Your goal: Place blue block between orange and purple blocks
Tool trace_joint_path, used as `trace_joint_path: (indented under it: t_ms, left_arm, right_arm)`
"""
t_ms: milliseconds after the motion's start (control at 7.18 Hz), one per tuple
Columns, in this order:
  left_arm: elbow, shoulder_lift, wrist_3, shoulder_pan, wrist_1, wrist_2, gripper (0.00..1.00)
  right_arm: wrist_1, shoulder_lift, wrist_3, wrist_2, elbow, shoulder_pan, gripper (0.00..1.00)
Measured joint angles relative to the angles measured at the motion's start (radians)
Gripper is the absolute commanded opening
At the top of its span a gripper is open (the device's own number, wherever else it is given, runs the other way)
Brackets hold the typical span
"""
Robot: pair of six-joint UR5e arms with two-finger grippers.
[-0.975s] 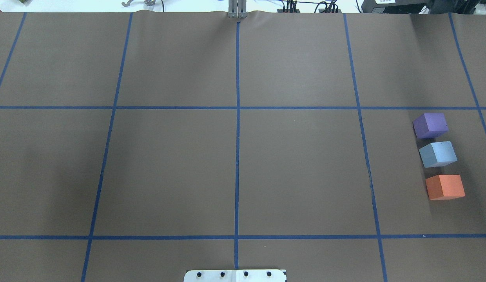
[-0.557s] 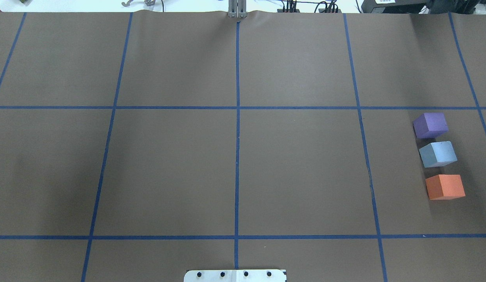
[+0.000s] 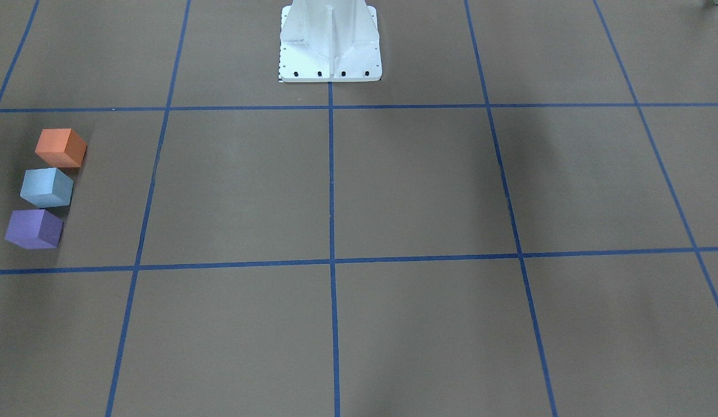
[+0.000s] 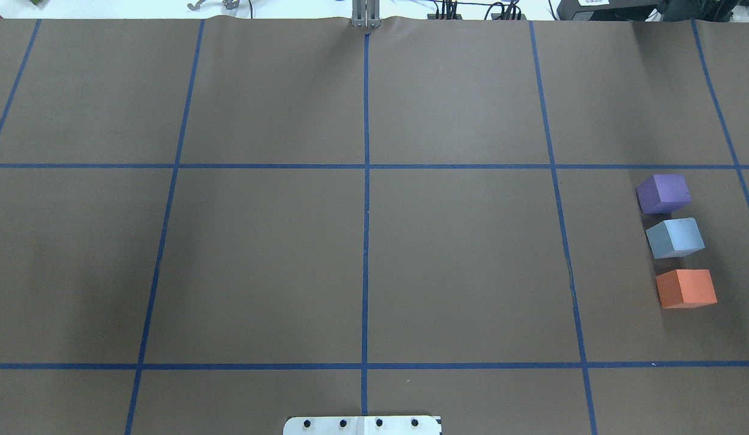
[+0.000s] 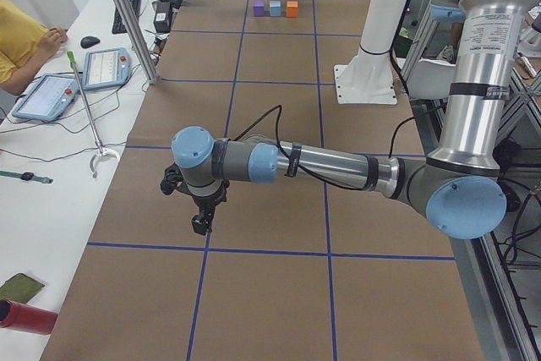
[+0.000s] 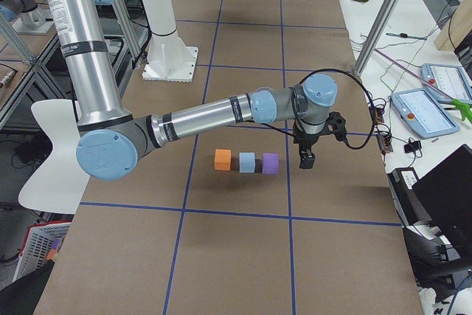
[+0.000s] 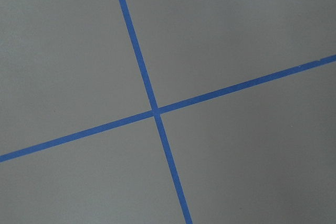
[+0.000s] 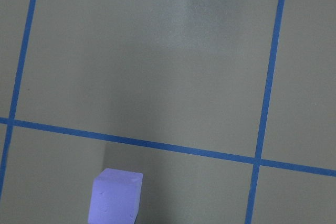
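I see the blue block (image 4: 675, 238) at mid-right of the overhead frame, between the purple block (image 4: 663, 193) and orange block (image 4: 686, 289) on the surface (image 4: 260, 266). I cannot tell whether the right gripper (image 6: 304, 161) or left gripper (image 5: 199, 226) is spread.

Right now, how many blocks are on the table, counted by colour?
purple block: 1
blue block: 1
orange block: 1
Total: 3
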Motion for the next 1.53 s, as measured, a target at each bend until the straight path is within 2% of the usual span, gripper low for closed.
trace_joint_path:
  t_ms: [1532]
  left_arm:
    - [-0.007,-0.016,-0.001,0.003,0.002,0.009,1.0]
  right_arm:
    - [0.0,0.017,0.012,0.0,0.006,-0.013,1.0]
